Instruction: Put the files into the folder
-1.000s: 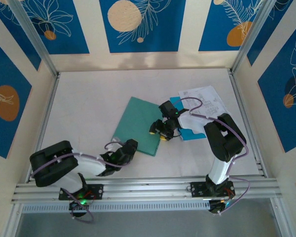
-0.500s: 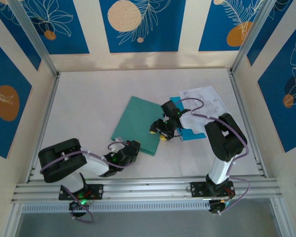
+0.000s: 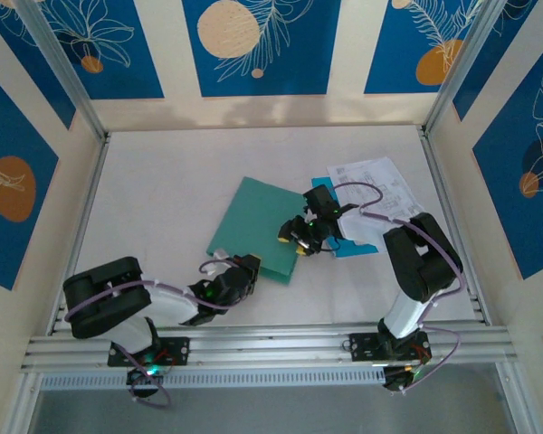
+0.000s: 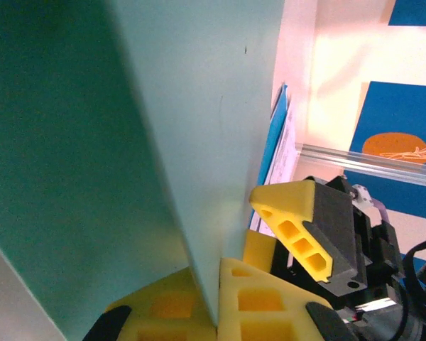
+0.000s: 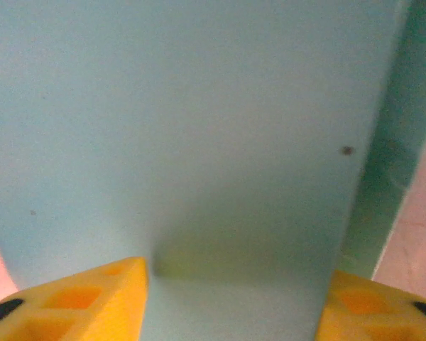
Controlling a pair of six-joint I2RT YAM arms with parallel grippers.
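left pincer (image 3: 244,273) pinching folder (image 3: 253,221) corner, right pincer (image 3: 296,240) spread at its edge
top: folder mid-table, files (image 3: 376,185) just beside it toward the right edge, right pincer between the two. left wrist: pads (image 4: 255,298) pressed together on the folder's raised edge. right wrist: fingers (image 5: 71,298) apart, folder face between them.

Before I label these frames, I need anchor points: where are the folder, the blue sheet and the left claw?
folder (image 3: 252,221): top view, middle of its cover.
blue sheet (image 3: 354,247): top view, its exposed near corner.
left claw (image 4: 209,284): left wrist view, between its fingertips.
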